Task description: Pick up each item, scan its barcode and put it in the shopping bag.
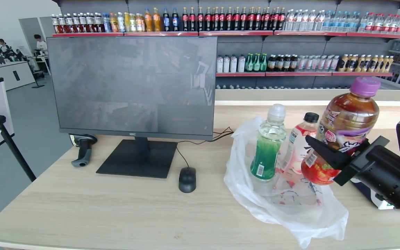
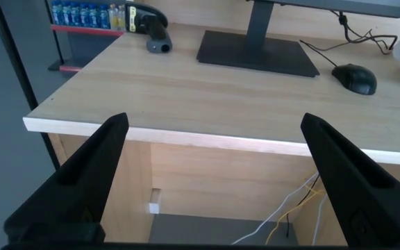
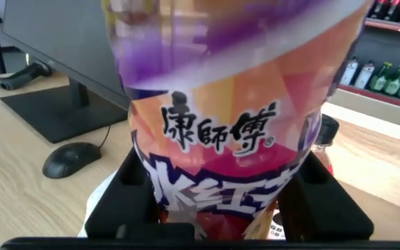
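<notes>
Purple-capped tea bottle [image 1: 349, 121] clamped in right gripper [image 1: 329, 152], tilted, just above shopping bag [image 1: 290, 211], guessing lined up for drop-in. 2 others, green bottle [image 1: 267, 149] and pink bottle [image 1: 299, 146], stand bagged just beside gripper. Left gripper [image 2: 215, 125] spread wide, holding nothing, parked off table edge [image 2: 186, 135], out of way.

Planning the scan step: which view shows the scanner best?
Head view: the scanner sits unblocked on the table beside the monitor stand. Both wrist views catch it near the frame's edge; in the right one the held bottle crowds the foreground.
</notes>
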Available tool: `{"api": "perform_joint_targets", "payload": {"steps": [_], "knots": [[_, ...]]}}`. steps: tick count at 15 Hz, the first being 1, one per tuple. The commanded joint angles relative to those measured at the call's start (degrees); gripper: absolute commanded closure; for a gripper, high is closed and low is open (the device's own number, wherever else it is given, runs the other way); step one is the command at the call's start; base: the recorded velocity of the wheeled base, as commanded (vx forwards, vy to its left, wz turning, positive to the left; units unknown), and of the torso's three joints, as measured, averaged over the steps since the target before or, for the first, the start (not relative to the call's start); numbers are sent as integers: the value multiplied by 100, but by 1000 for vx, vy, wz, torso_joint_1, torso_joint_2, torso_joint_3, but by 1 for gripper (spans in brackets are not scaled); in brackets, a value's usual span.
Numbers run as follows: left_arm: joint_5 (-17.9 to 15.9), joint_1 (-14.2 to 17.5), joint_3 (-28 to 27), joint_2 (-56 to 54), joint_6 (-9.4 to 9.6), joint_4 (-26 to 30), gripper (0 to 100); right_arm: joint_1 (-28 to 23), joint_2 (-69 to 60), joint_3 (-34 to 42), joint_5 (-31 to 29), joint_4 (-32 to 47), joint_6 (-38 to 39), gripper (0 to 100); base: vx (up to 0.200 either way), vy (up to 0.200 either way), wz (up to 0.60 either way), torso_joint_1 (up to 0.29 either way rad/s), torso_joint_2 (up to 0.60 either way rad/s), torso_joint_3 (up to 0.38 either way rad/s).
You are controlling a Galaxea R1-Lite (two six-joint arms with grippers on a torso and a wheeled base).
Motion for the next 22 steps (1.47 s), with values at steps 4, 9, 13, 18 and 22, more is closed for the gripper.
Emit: {"api": "perform_joint_targets", "payload": {"steps": [4, 9, 13, 18, 22], "knots": [[-1, 0, 1, -2, -1, 1, 0, 137, 893, -98, 7, -8, 339, 100, 0, 0, 0, 0, 0, 0], [-1, 0, 1, -2, 34, 1, 0, 145, 1271, -125, 16, -8, 480, 100, 0, 0, 0, 0, 0, 0], [-1, 0, 1, -2, 43, 1, 0, 154, 1666, -160, 16, -8, 646, 100, 0, 0, 0, 0, 0, 0], [-1, 0, 1, -2, 43, 10, 0, 154, 1868, -177, 7, -8, 708, 100, 0, 0, 0, 0, 0, 0], [-1, 0, 1, -2, 43, 1, 0, 110, 1965, -72, 7, -8, 726, 100, 0, 0, 0, 0, 0, 0]]}}
